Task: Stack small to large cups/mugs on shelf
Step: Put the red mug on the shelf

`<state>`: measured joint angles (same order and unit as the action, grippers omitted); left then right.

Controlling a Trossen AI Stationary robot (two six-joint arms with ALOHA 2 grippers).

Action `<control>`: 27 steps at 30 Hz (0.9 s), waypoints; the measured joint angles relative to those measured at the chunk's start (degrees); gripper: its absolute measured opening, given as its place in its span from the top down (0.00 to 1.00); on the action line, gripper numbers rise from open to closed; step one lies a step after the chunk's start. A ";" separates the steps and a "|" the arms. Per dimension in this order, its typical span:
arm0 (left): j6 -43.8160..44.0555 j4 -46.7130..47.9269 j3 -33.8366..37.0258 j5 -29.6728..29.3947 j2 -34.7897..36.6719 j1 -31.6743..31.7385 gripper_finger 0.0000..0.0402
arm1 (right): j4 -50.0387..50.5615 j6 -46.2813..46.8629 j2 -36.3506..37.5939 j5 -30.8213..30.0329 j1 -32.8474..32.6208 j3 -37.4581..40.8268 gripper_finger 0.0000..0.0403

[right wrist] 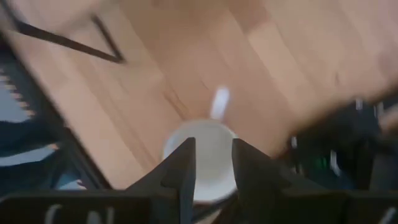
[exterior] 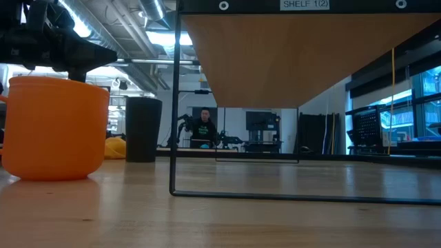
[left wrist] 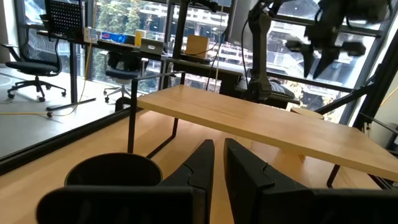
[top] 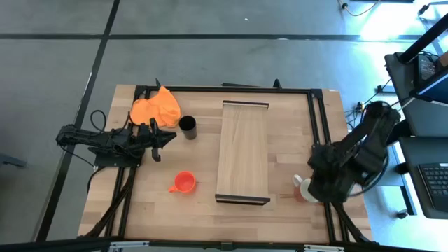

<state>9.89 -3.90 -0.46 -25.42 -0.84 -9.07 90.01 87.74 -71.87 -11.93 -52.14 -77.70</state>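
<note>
The shelf (top: 243, 152) stands mid-table on dark brackets; its underside shows in the low view (exterior: 289, 55). The black cup (top: 187, 127) stands left of it and also shows in the left wrist view (left wrist: 112, 177). The orange mug (top: 183, 182) stands nearer the front edge. The white-and-red mug (top: 301, 187) stands right of the shelf, half hidden by my right arm. My right gripper (right wrist: 214, 162) is open and points down well above this mug's white mouth (right wrist: 208, 146); it does not touch the rim. My left gripper (left wrist: 219, 158) is shut and level, just left of the black cup.
An orange cloth (top: 155, 108) lies at the far left behind the black cup. A dark metal frame (top: 318, 126) runs along the table's edges. A person shows far off in the room beyond the table (exterior: 202, 127).
</note>
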 joint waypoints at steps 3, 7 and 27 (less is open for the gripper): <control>0.01 0.00 0.01 0.01 0.00 0.01 0.92 | -0.08 8.43 -1.76 1.29 -0.91 2.02 0.74; 0.00 0.02 -0.01 0.00 0.00 0.01 0.92 | -0.03 24.59 -1.89 6.46 -0.99 4.90 0.74; 0.00 0.01 -0.01 0.00 0.00 0.00 0.92 | -0.12 39.48 -1.58 20.07 -1.90 10.66 0.61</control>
<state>9.89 -3.89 -0.47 -25.42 -0.84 -9.07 89.89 127.22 -73.45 8.14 -54.04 -67.04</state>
